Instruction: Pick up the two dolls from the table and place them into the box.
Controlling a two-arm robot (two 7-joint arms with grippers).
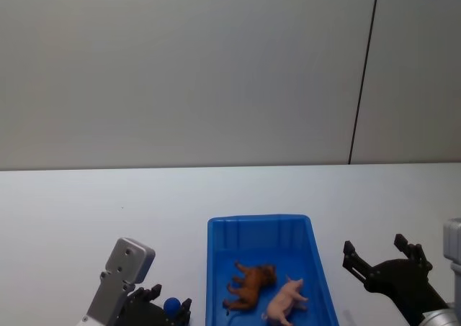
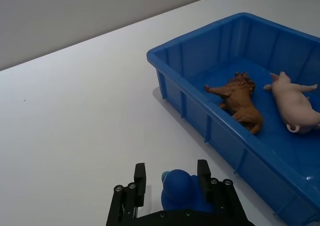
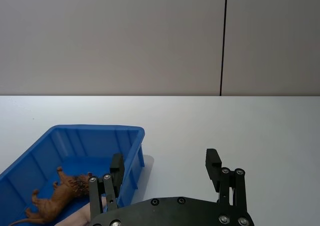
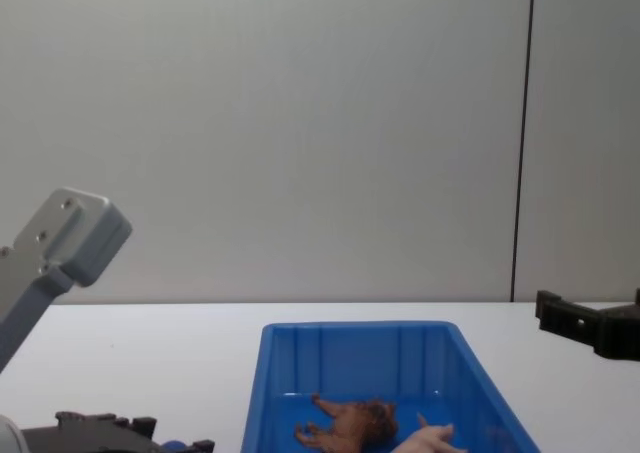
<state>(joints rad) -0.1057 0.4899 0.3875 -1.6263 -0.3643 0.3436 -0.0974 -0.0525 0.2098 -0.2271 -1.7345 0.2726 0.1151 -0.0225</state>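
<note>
Item: two dolls, both lying on their sides on the floor of the box [image 2: 195, 34], which sits between my two grippers.

Brown doll [image 2: 240, 99]: nearer my left gripper [image 2: 171, 167], legs splayed. I judge it light, with a moulded surface that takes a grip well. Best hold is across the trunk, not a leg. Pink doll [image 2: 295, 104]: just beside it on the right gripper's side and apart from it. I judge it light and yielding but smooth, likelier to slip, so pinch the belly. Left gripper: low over the table [image 2: 75, 121] just outside the box wall, fingers apart, a blue toy [image 2: 177, 188] between them. Right gripper [image 1: 374, 245]: outside the opposite wall, spread wide, holding nothing.
</note>
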